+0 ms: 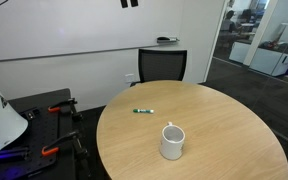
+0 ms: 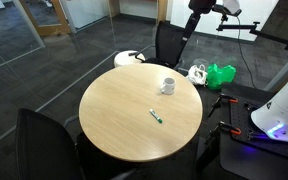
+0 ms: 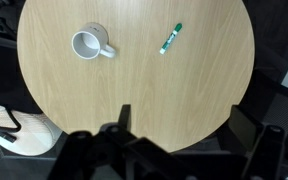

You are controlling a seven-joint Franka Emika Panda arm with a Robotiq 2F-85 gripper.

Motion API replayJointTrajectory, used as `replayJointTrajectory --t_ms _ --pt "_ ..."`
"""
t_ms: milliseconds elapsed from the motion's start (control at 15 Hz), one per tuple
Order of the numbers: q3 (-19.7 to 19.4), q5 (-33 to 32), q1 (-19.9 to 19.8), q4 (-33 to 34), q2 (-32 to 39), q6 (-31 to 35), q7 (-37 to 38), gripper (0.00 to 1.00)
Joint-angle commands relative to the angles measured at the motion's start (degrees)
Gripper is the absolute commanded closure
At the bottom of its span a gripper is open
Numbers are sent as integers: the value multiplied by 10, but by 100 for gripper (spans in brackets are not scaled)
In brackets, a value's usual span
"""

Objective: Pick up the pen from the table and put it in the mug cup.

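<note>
The pen [image 1: 143, 110], slim and green with a whitish end, lies flat on the round tan table [image 1: 224, 115]. It also shows in the other exterior view [image 2: 156, 116] and in the wrist view [image 3: 171, 38]. The white mug cup [image 1: 172, 142] stands upright on the table, apart from the pen, and looks empty in the wrist view [image 3: 89, 45]; it also shows in an exterior view [image 2: 168, 85]. My gripper [image 3: 181, 108] is open and empty, high above the table's edge. Its fingertips show at the top of an exterior view [image 1: 129, 3].
A black chair [image 1: 162, 66] stands at the far side of the table, another [image 2: 39, 140] at the near side. A green bag [image 2: 221, 74] lies on the floor. A white round object [image 3: 19, 130] sits beside the table. A black cart with clamps [image 1: 39, 115] stands near the robot base.
</note>
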Motion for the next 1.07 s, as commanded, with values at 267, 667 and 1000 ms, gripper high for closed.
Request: replayJointTrajectory --t_ms 267,667,1000 --pt "3 6 2 -11 134 157 34 0" --pt "-1 1 3 -15 150 154 20 0" --pt "5 -32 -3 -26 166 195 54 0"
